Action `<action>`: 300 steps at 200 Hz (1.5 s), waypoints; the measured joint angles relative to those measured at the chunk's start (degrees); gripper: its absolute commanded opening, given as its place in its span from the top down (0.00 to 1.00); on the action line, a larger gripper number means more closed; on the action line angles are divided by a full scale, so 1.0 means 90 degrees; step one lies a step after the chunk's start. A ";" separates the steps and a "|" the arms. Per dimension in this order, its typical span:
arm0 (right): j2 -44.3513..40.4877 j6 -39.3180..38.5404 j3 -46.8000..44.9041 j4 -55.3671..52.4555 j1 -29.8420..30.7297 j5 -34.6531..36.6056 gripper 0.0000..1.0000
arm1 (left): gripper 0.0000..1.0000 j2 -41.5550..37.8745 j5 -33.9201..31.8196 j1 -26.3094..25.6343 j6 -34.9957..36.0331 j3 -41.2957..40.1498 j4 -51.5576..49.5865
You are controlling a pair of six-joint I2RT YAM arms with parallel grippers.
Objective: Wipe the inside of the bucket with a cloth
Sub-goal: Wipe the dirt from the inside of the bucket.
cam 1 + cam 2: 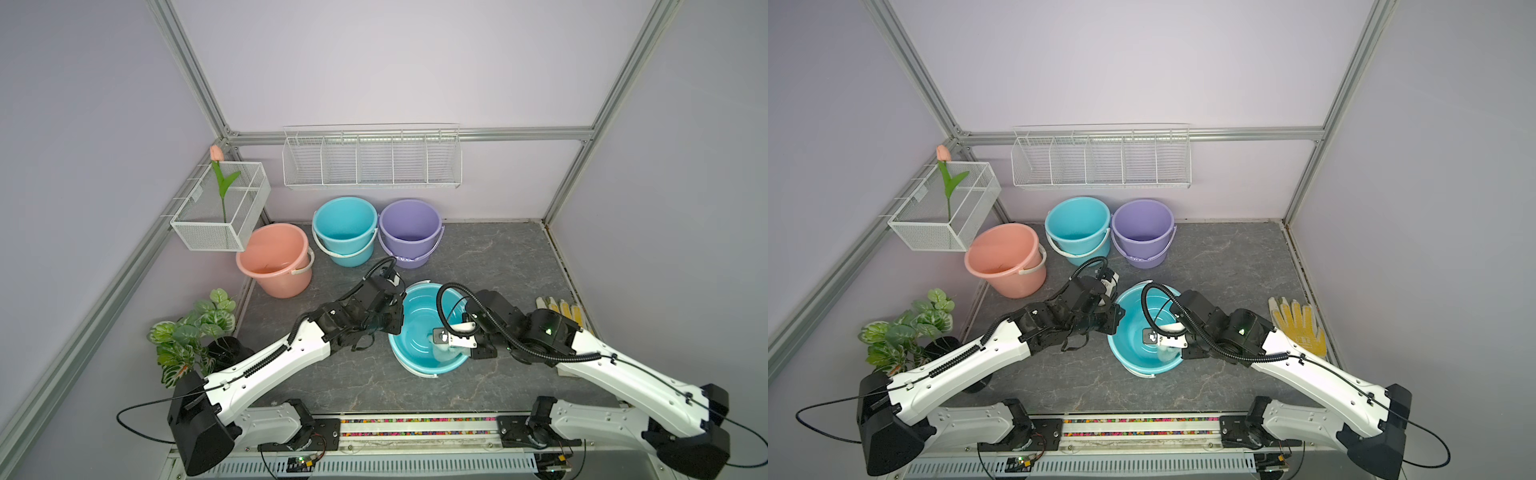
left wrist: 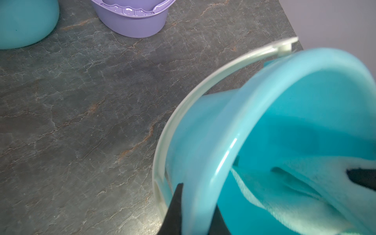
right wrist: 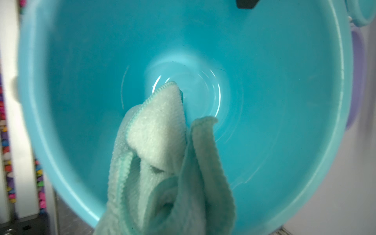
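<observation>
The left gripper (image 2: 196, 217) is pinched narrow on the wall of the teal bucket (image 1: 417, 309), with one finger outside the rim and one inside, at about 9 o'clock of its mouth. The bucket sits toward the table's front, at 6 o'clock from the middle. It looks tipped: its base-to-mouth axis seems to lean toward 5 o'clock, opening the mouth to the right arm. Inside it the cloth (image 3: 158, 132) is bunched long. Its axis runs from the grip toward the bucket floor, and one free corner points at the floor's centre, hanging well above it. The right gripper (image 1: 444, 337), entering from 3 o'clock, is closed tight on the cloth's upper folds. Wiping looks under way. The next move, I judge, is a sweep round the floor and up the wall with the cloth pressed flat, while the left hold stays firm so the bucket does not swivel.
</observation>
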 measured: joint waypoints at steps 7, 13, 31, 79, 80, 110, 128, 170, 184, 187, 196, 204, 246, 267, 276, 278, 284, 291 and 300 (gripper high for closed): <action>-0.0022 0.0044 -0.0002 -0.0056 0.0002 -0.0306 0.93 | 1.00 0.0000 0.0000 0.0000 0.0002 0.0000 -0.0017; -0.0041 0.0097 -0.0005 -0.0058 0.0002 -0.0539 0.93 | 1.00 0.0000 -0.0002 0.0002 0.0002 0.0000 -0.0027; -0.0117 0.0296 -0.0078 0.0155 0.0007 -0.1151 0.93 | 1.00 0.0000 -0.0002 0.0002 0.0000 0.0000 -0.0024; -0.0053 0.1154 -0.0729 0.1819 0.0007 -0.2186 0.93 | 1.00 0.0000 -0.0010 0.0002 0.0000 0.0000 -0.0027; -0.0046 0.1171 -0.0736 0.1853 0.0007 -0.2198 0.93 | 1.00 0.0000 -0.0010 0.0002 0.0000 0.0000 -0.0027; 0.0233 0.1758 -0.0964 0.3128 0.0027 -0.2492 0.93 | 1.00 0.0000 -0.0007 0.0002 -0.0002 0.0000 -0.0024; 0.0410 0.2069 -0.1018 0.3786 0.0032 -0.2501 0.93 | 1.00 0.0000 -0.0007 0.0002 -0.0002 0.0000 -0.0022; 0.0741 0.2538 -0.1018 0.4845 0.0019 -0.2057 0.93 | 1.00 -0.0002 -0.0010 0.0002 -0.0002 0.0000 -0.0019; 0.0806 0.2589 -0.1018 0.5061 0.0007 -0.1766 0.93 | 1.00 -0.0007 -0.0034 0.0005 -0.0002 0.0000 -0.0007; 0.0818 0.2594 -0.1018 0.5105 0.0005 -0.1700 0.93 | 1.00 -0.0010 -0.0039 0.0005 -0.0002 0.0000 -0.0002; 0.0869 0.2586 -0.1018 0.5229 -0.0015 -0.1447 0.93 | 1.00 -0.0010 -0.0051 0.0010 -0.0005 0.0000 0.0010; 0.0916 0.2567 -0.1015 0.5323 -0.0036 -0.1185 0.93 | 1.00 -0.0012 -0.0053 0.0015 -0.0005 0.0000 0.0027; 0.1214 0.2188 -0.0923 0.5496 -0.0211 0.0121 0.93 | 1.00 -0.0034 -0.0046 0.0015 -0.0002 0.0000 0.0034; 0.1268 0.1877 -0.0784 0.5399 -0.0226 0.0634 0.93 | 1.00 -0.0049 -0.0061 0.0017 -0.0002 0.0000 0.0051; 0.1270 0.1727 -0.0726 0.5311 -0.0226 0.0826 0.93 | 1.00 -0.0058 -0.0085 0.0022 -0.0005 0.0000 0.0070; 0.1270 0.1690 -0.0712 0.5292 -0.0226 0.0879 0.93 | 1.00 -0.0058 -0.0092 0.0022 -0.0007 0.0000 0.0075; 0.1268 0.1591 -0.0678 0.5214 -0.0226 0.1003 0.93 | 1.00 -0.0066 -0.0104 0.0029 -0.0010 0.0000 0.0095; 0.1268 0.1472 -0.0639 0.5122 -0.0228 0.1151 0.93 | 1.00 -0.0070 -0.0114 0.0039 -0.0017 0.0000 0.0119; 0.1263 0.1311 -0.0597 0.4979 -0.0226 0.1355 0.93 | 1.00 -0.0070 -0.0121 0.0041 -0.0022 0.0000 0.0131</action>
